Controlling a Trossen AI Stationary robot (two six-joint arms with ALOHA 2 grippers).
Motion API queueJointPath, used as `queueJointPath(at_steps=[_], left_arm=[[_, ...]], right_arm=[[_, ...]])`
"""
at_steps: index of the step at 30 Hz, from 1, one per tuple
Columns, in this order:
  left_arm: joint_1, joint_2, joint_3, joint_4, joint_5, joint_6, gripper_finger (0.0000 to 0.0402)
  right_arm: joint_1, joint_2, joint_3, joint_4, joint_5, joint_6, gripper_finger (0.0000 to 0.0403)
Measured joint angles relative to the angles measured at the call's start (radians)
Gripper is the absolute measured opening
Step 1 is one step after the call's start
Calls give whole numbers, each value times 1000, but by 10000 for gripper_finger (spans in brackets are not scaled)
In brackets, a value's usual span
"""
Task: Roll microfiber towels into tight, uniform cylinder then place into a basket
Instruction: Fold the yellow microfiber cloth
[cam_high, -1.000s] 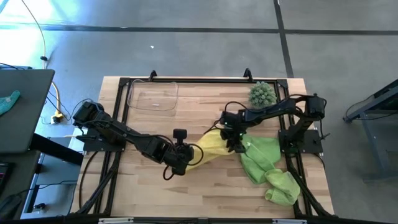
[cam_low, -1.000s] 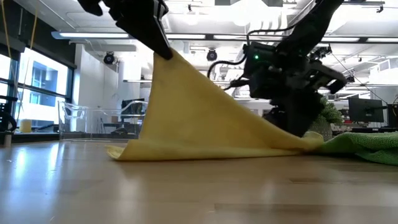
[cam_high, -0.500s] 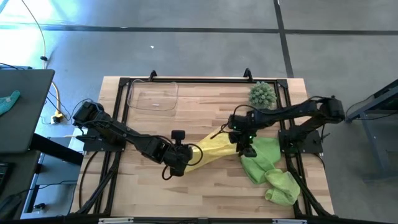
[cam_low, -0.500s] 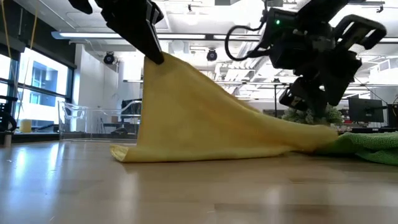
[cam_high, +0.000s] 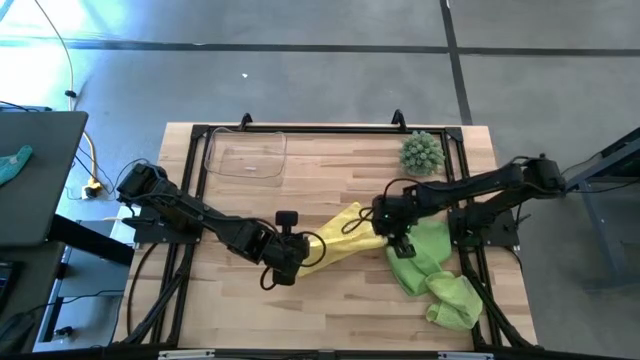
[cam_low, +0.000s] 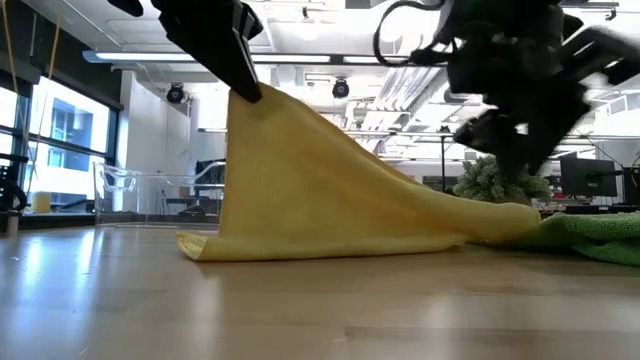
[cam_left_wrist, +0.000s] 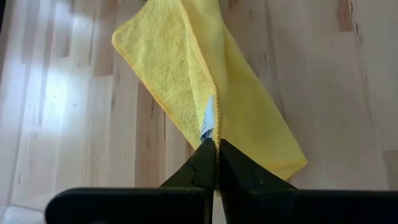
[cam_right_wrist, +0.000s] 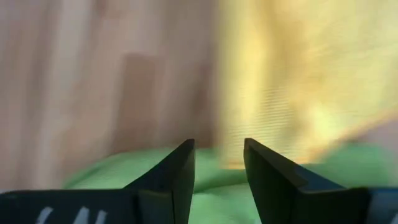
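The pale yellow microfiber towel (cam_high: 345, 235) is raised at its left end by my left gripper (cam_high: 298, 250), which is shut on it near the table's middle. The towel slopes down to the right like a tent (cam_low: 320, 190). Its right end lies on a crumpled green towel (cam_high: 425, 250). A second green towel (cam_high: 455, 300) lies bunched nearer the front right. My right gripper (cam_high: 400, 243) hangs open above where the yellow and green towels meet, with nothing between its fingers (cam_right_wrist: 219, 163). The clear basket (cam_high: 245, 155) stands at the far left. My left gripper pinches the yellow towel's stitched edge (cam_left_wrist: 211, 127) between its two fingers, right beside a small white label. The fingers slant down from the table's left. The towel hangs below them, its lower edge (cam_low: 300, 250) on the wood and its far end on the green towel.
A spiky round green plant (cam_high: 422, 150) stands at the far right. A black frame (cam_high: 320, 130) runs around the tabletop. Bare wood lies in front of the yellow towel and between it and the basket.
My right gripper has risen off the yellow towel's right end and drawn back toward the table's right edge, tipping more steeply down. It leaves the towel's end lying on the green towel. The left end stays raised.
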Motion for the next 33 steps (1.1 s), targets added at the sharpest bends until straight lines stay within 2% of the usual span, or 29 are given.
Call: queueJointPath(at_steps=[3,9,16,25,33], left_arm=[[0,0,0,2,0,-1,3],[0,0,0,9,0,-1,3],[0,0,0,7,0,1,3],[0,0,0,10,1,-1,3],[0,0,0,11,1,0,3]], right_arm=[[-24,0,0,95,100,-1,131],[-69,75,0,282,99,-83,152],[-93,165,0,350,-91,-167,186],[-94,218,0,384,-104,-193,183],[-94,224,0,262,-233,-194,175]])
